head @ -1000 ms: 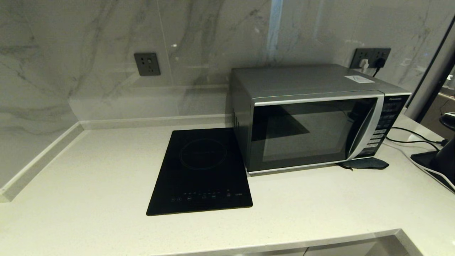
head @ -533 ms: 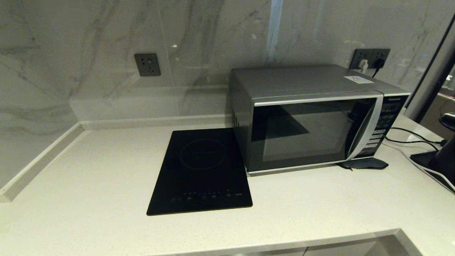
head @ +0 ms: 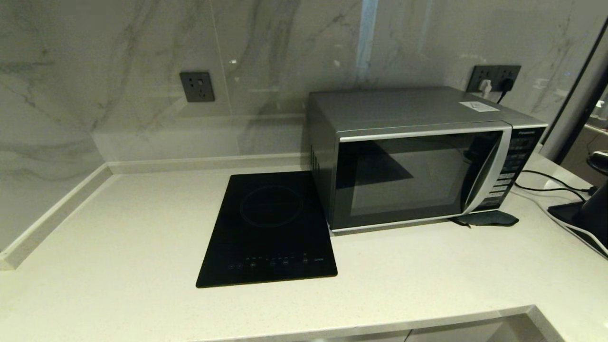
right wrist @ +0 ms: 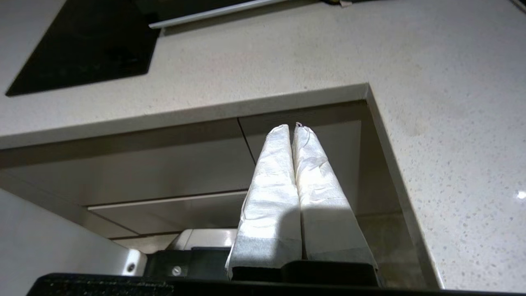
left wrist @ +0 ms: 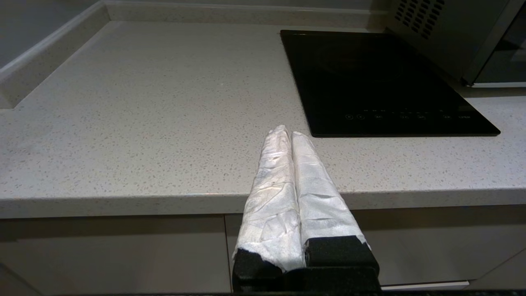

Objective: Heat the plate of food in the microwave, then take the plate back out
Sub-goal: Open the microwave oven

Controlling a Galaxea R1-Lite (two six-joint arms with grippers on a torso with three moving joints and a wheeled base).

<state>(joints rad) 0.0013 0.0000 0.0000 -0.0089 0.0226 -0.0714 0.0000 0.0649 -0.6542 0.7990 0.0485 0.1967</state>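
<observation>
Head view: the microwave (head: pixel 418 156) stands door-closed on the countertop (head: pixel 118 266).
Left gripper (left wrist: pixel 287 133) and right gripper (right wrist: pixel 292 127) both pressed closed, empty.

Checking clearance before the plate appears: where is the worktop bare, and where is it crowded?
Bare: the worktop left of the cooktop to the wall, and the front strip before the microwave. Crowded: right of the microwave, with cables and a dark object.

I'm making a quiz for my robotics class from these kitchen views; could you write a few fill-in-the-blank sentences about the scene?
1. The door of the microwave is ____.
2. The black cooktop lies to the microwave's ____ in the head view.
3. The fingers of the left gripper are ____.
4. The right gripper holds ____.

Missing words: shut; left; shut; nothing
</observation>
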